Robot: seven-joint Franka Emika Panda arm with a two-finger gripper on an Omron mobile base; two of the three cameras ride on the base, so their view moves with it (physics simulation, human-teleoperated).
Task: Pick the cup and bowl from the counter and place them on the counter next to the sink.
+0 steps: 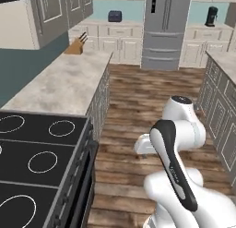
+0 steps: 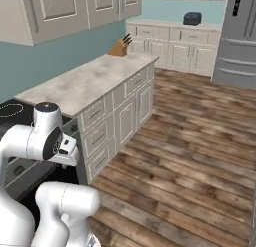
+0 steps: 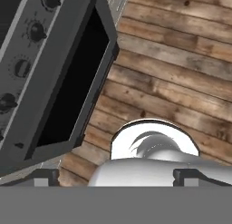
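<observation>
The cup, the bowl and the sink are out of view. The beige marbled counter runs along the left wall past the stove and is bare except for a knife block; from the other side the counter sits over cream drawers. My arm is folded low in front of the stove, with the hand pointing down at the floor. In the hand view my gripper is open, its two dark fingertips set far apart with nothing between them.
A black stovetop with white rings lies at the near left, and its dark oven front is close beside the hand. A knife block stands at the counter's far end. A steel fridge stands at the back. Wooden floor stretches to the right.
</observation>
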